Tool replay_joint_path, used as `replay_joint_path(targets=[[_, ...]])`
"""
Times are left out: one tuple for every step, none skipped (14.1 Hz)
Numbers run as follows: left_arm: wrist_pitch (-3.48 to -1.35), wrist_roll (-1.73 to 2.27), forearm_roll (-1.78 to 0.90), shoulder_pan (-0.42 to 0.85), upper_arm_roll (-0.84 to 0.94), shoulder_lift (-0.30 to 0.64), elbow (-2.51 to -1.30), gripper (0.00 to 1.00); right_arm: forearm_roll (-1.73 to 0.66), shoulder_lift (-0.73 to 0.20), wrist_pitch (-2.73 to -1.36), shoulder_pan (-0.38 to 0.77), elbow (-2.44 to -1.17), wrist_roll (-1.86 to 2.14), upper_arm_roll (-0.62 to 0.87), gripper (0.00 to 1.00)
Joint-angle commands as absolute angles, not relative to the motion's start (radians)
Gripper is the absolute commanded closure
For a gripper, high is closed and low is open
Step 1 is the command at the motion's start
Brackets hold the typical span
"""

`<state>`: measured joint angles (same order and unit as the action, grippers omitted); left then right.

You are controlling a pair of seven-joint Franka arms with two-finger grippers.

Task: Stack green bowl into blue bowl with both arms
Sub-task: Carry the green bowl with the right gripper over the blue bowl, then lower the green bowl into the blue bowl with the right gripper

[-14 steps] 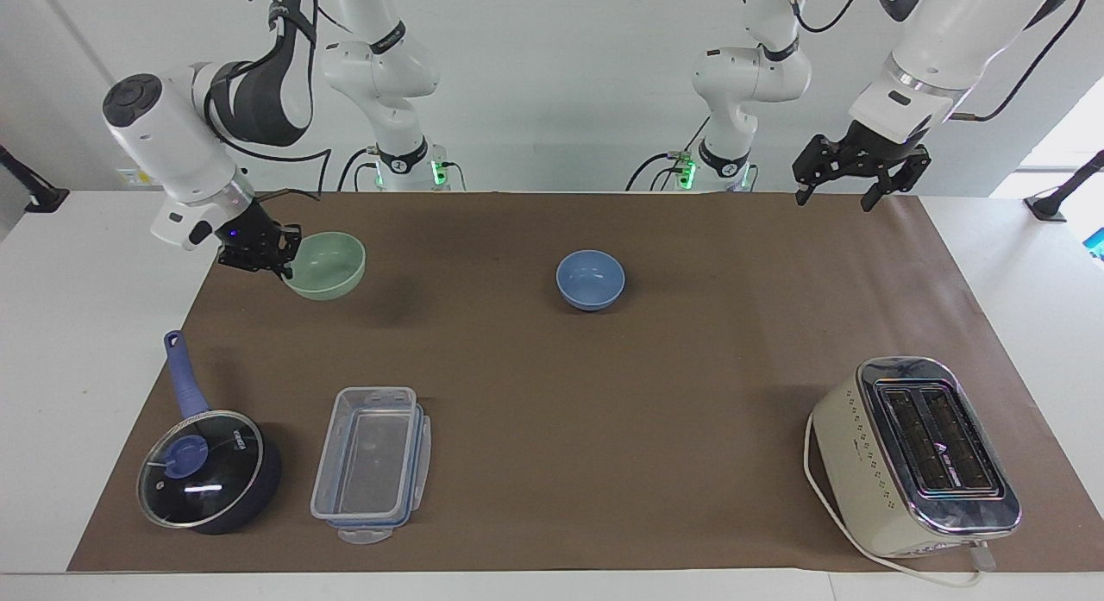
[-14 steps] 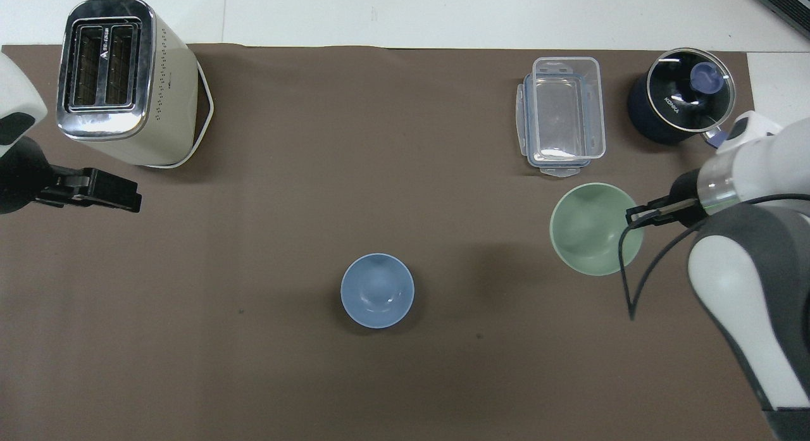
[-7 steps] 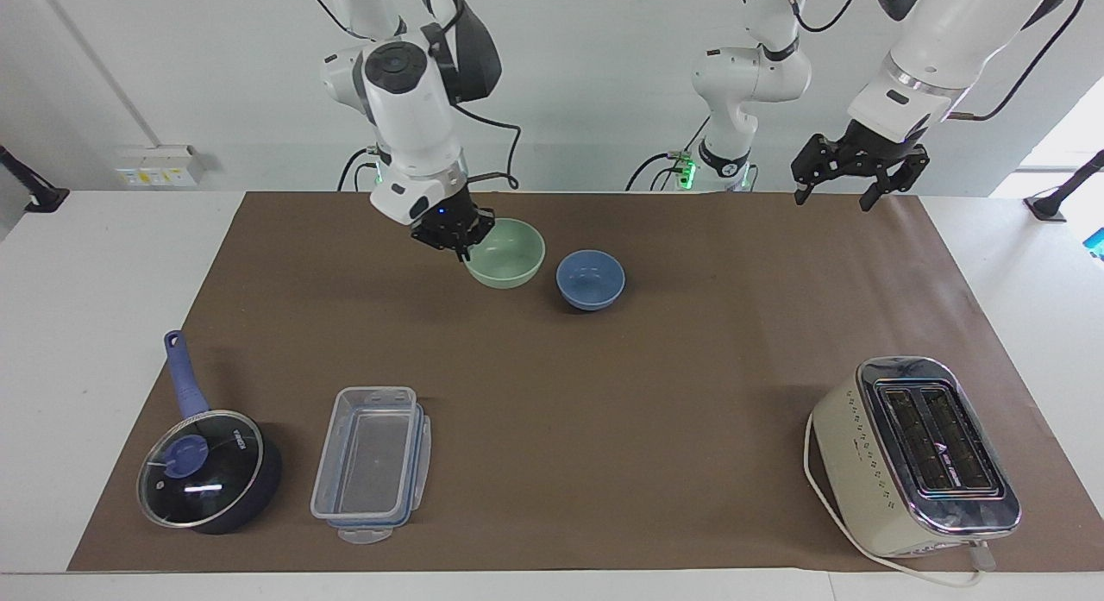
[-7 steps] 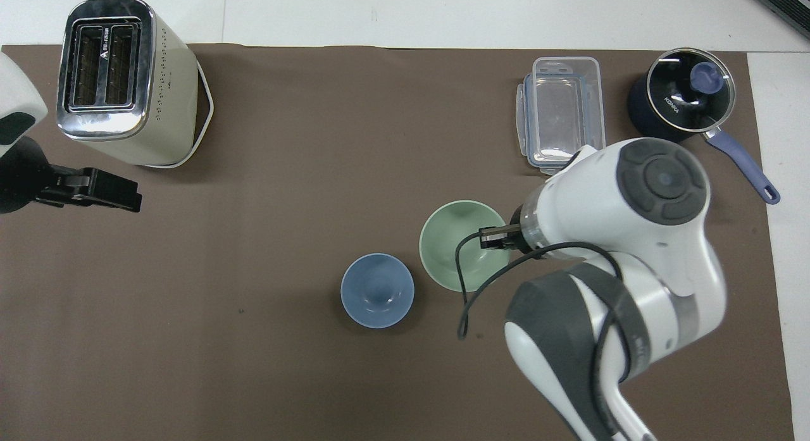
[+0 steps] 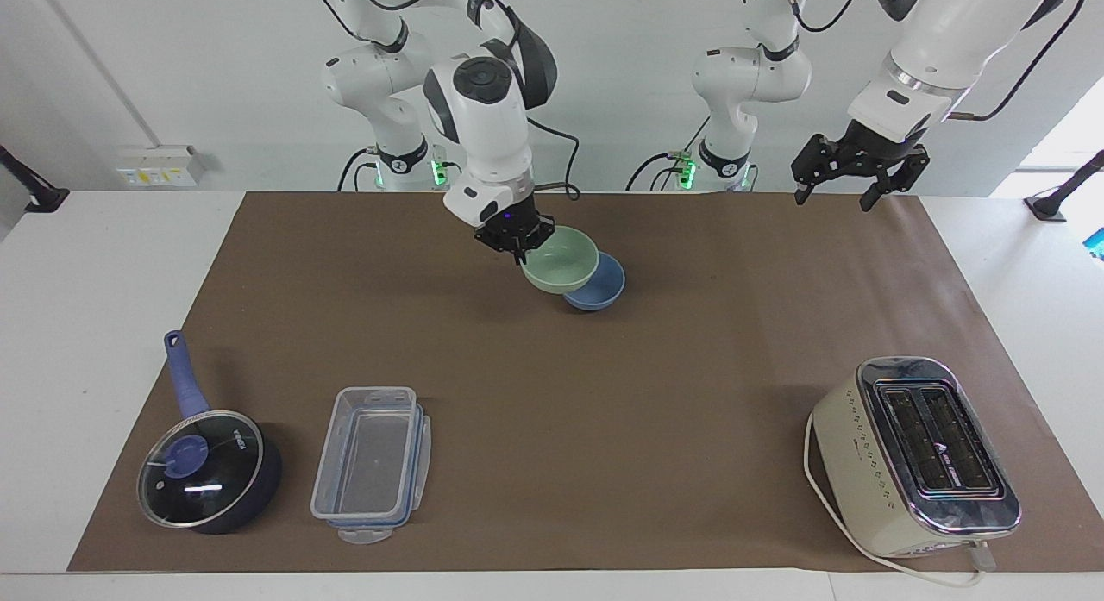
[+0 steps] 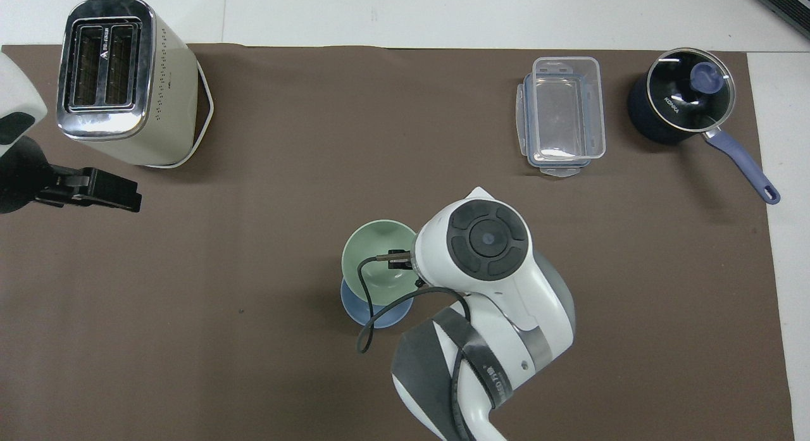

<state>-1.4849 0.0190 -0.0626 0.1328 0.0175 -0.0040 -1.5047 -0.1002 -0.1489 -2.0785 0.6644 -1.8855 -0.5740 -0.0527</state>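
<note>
Counting two bowls: green bowl [image 5: 561, 259] pinched at its three-o'clock rim by right pincer [image 5: 517, 246], over blue bowl [image 5: 601, 289]; left pincer [image 5: 849, 185] waits spread.

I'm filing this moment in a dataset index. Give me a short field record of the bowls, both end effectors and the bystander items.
green bowl: held up by its rim, over the blue bowl, not yet seated in it
blue bowl: on the brown mat, partly covered by the green bowl
right end effector: shut on the green bowl's rim
left end effector: open, empty, waiting over the mat's edge at its own end
toaster: left arm's end
clear container, lidded saucepan: right arm's end
</note>
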Motion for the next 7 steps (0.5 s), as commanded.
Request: replay_joint_path(targets=[[-1.494, 0.026, -0.049, 0.130, 0.020, -0.029, -1.534, 0.00, -0.139, -0.155, -2.138, 0.676, -1.926, -0.572, -0.057, 1.00], [-1.494, 0.026, -0.049, 0.130, 0.020, -0.031, -1.534, 0.00, -0.146, -0.158, -2.161, 0.678, -1.939, -0.569, -0.057, 1.00], [-1.494, 0.028, -0.049, 0.130, 0.021, -0.031, -1.535, 0.00, -0.146, -0.167, -2.177, 0.680, -1.944, -0.571, -0.057, 1.00], [-1.494, 0.028, -0.049, 0.133, 0.021, -0.031, -1.536, 0.00, -0.146, -0.175, -2.183, 0.683, -1.950, -0.574, -0.052, 1.00], [-1.494, 0.028, -0.049, 0.133, 0.021, -0.031, -1.536, 0.00, -0.146, -0.181, -2.184, 0.696, -1.960, -0.571, -0.046, 1.00], [-1.494, 0.028, -0.049, 0.133, 0.021, -0.031, -1.536, 0.00, -0.146, -0.181, -2.187, 0.706, -1.980, -0.571, -0.046, 1.00], [-1.494, 0.028, -0.049, 0.133, 0.021, -0.031, -1.536, 0.00, -0.146, -0.179, -2.192, 0.710, -2.003, -0.575, -0.045, 1.00]])
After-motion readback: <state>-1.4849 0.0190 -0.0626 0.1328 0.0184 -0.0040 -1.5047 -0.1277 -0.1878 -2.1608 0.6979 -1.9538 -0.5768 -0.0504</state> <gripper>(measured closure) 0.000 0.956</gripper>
